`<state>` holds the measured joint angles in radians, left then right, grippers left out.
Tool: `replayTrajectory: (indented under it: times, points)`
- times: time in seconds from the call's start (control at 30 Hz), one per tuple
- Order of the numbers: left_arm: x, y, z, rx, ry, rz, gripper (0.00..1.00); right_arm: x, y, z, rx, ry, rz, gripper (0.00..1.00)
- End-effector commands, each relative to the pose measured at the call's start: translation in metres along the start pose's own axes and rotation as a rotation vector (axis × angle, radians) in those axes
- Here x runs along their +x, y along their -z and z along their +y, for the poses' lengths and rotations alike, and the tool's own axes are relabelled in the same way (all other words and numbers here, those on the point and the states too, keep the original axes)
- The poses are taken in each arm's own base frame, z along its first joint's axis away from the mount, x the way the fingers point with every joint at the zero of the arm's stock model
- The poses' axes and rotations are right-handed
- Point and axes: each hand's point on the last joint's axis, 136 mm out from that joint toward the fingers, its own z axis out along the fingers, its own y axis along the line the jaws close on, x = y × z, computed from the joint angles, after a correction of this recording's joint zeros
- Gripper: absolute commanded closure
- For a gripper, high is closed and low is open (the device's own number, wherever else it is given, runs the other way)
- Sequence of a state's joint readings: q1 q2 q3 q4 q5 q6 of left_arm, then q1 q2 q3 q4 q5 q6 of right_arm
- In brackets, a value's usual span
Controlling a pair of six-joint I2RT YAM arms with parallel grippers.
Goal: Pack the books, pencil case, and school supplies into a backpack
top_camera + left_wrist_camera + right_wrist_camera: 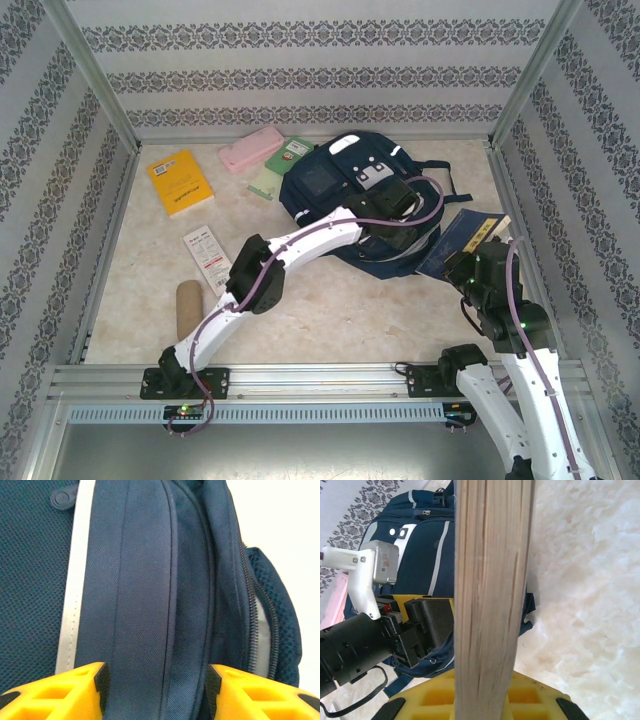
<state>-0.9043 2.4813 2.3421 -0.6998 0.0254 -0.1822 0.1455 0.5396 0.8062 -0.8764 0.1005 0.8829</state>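
Table [340, 320]: patterned walls [300, 60] on three sides, metal rail [320, 378] along the near edge. We note bare surface between the two arms and across the near centre, and a narrower strip along the right wall.

The backpack [320, 190] lies far centre-right, its top toward the far wall. The left gripper [157, 692] is on its near right part. The jaws are about half apart over the backpack's navy fabric, not gripping it. The right gripper [485, 697] is clamped nearly closed on a navy book [462, 232] at the backpack's right edge; touching it or not, we cannot tell.

Our count:
- Books: one yellow book [180, 182] near the left wall, one small green book [293, 150] at the backpack's far left edge, a paler green one [265, 183] just beside it, and the navy one.
- One pink pencil case [250, 148] by the far wall.
- One white packet [207, 258], left of centre.
- One tan piece [188, 306], nearer the rail.
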Motion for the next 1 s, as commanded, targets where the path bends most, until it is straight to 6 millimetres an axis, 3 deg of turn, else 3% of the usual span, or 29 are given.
replayTrajectory:
  times: [0.0, 0.23, 0.3, 0.4, 0.47, 0.7, 0.83, 0.97]
  points:
    - [0.012, -0.009, 0.005, -0.065, -0.068, 0.044, 0.43, -0.010, 0.007, 0.006, -0.017, 0.016, -0.030, 1.00]
    - [0.033, -0.034, 0.010, -0.184, -0.181, 0.090, 0.40, -0.010, 0.003, 0.011, -0.028, 0.012, -0.011, 1.00]
    - [0.036, -0.037, 0.016, -0.252, -0.213, 0.099, 0.52, -0.010, 0.001, 0.013, -0.036, 0.012, -0.006, 1.00]
    - [0.031, -0.030, 0.023, -0.301, -0.203, 0.092, 0.81, -0.010, -0.001, 0.016, -0.050, 0.010, 0.005, 1.00]
    - [0.019, -0.016, 0.025, -0.315, -0.182, 0.059, 1.00, -0.010, -0.002, 0.019, -0.062, 0.007, 0.007, 1.00]
    - [-0.042, 0.064, 0.027, -0.296, -0.063, -0.125, 1.00, -0.010, -0.007, 0.023, -0.085, 0.002, 0.016, 1.00]
    - [-0.066, 0.107, 0.035, -0.268, 0.026, -0.200, 1.00, -0.007, -0.015, 0.029, -0.120, -0.007, 0.037, 1.00]
    - [-0.082, 0.144, 0.044, -0.207, 0.132, -0.257, 1.00, -0.006, -0.025, 0.050, -0.244, -0.018, 0.047, 1.00]
